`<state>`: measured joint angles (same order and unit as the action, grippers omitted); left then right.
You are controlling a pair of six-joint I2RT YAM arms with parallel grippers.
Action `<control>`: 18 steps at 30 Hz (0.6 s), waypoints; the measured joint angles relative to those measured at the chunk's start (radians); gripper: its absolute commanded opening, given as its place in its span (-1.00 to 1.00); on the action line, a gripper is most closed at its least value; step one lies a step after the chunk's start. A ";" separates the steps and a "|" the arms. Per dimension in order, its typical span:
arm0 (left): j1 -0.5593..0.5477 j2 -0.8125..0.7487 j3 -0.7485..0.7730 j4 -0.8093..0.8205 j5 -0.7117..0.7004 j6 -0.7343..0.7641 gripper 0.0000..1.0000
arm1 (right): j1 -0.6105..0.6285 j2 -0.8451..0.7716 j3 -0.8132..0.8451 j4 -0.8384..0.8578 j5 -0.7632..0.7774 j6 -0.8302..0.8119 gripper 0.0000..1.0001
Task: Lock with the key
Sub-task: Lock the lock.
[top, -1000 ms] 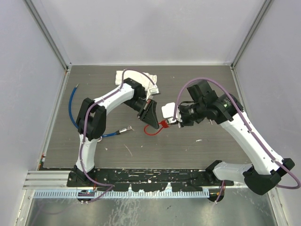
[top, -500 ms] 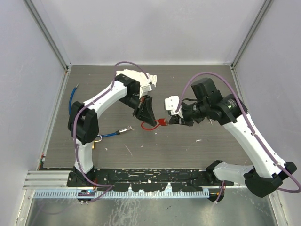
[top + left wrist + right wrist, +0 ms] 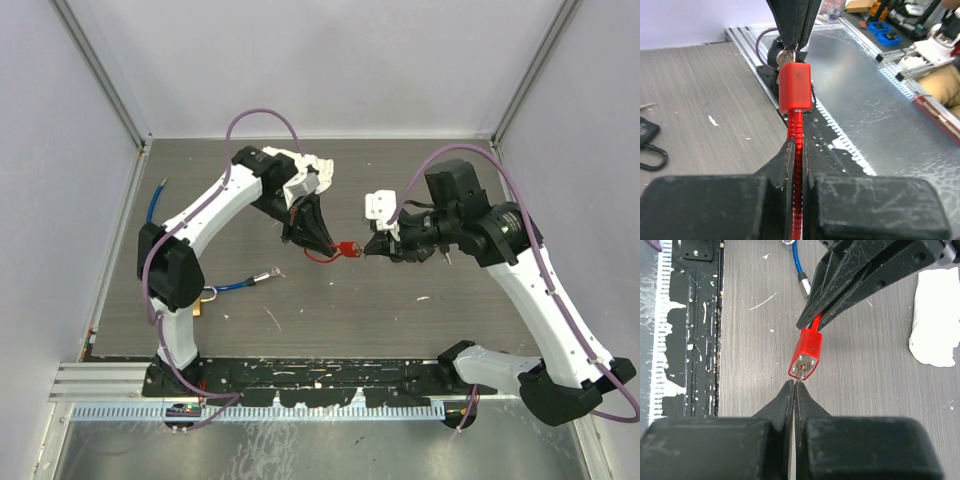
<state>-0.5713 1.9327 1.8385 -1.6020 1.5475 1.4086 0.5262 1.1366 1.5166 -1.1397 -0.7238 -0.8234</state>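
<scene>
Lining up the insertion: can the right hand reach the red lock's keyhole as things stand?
Probably yes. The left hand grips the red lock by its cable, keyhole end facing the key in the right hand, nothing between.

A blue cable and white cloth lie on the grey table.

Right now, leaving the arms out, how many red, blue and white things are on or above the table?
Red: 1, the lock
Blue: 1, the cable
White: 1, the cloth
Total: 3
</scene>
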 measured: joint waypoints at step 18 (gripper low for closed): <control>0.002 0.009 0.242 0.001 -0.034 0.329 -0.99 | -0.046 0.016 0.100 -0.014 0.051 0.016 -0.98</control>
<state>-0.5690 1.9415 2.0804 -1.6012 1.5131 1.7374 0.4801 1.1526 1.6165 -1.1534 -0.6727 -0.8078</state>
